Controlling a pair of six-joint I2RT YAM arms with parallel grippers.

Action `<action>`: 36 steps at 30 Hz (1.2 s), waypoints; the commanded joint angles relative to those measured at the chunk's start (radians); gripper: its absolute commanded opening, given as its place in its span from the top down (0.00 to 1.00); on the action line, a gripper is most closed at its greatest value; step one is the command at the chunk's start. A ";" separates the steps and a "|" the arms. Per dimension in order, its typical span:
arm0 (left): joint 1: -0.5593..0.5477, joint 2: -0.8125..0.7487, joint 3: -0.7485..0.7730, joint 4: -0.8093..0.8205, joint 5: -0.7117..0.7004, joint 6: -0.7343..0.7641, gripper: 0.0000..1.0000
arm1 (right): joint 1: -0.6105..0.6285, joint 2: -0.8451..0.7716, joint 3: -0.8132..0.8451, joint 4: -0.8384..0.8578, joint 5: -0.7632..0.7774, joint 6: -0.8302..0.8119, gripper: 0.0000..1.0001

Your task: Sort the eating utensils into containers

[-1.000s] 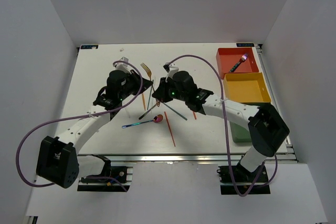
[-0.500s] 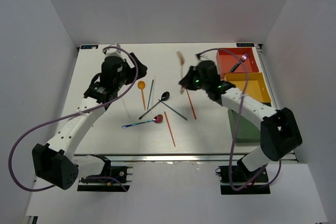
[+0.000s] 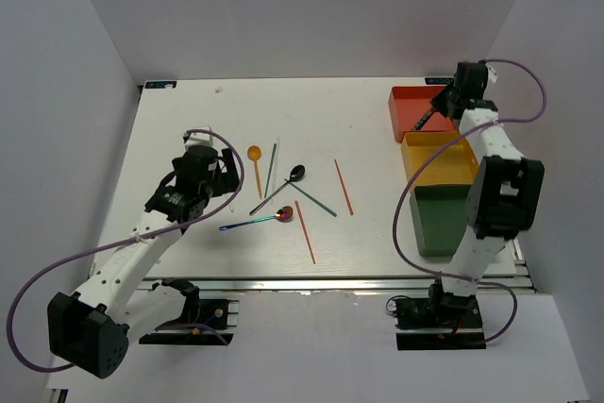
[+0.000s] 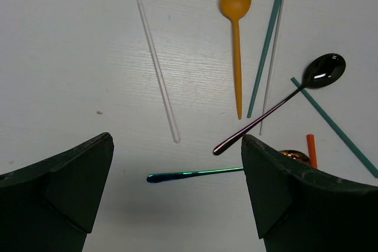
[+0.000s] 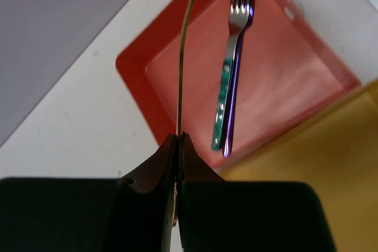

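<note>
Right wrist, right fingers (image 5: pixel 155 172) pinch gold utensil (image 5: pixel 186 45) over red tray (image 5: pixel 289 87), left fingers (image 4: pixel 71 181) spread

White arms (image 3: pixel 132 252), black jaws, purple cables (image 3: pixel 394 228)

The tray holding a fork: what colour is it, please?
Red-orange tray, best in right wrist view.

A fork (image 5: pixel 228 81) lies inside the farthest tray (image 5: pixel 283 87).
</note>
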 commanded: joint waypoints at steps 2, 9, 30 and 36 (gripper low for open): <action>-0.003 -0.037 -0.003 0.028 0.001 0.049 0.02 | -0.015 0.204 0.312 -0.136 0.090 0.017 1.00; -0.002 0.001 0.019 -0.009 -0.055 0.042 0.02 | -0.020 0.381 0.517 -0.224 0.073 0.114 1.00; -0.002 -0.011 0.010 -0.009 -0.042 0.043 0.02 | 0.014 0.273 0.443 -0.182 0.002 0.093 0.29; -0.002 -0.011 0.023 -0.035 -0.149 0.010 0.02 | 0.221 0.073 0.371 -0.257 0.025 -0.188 0.16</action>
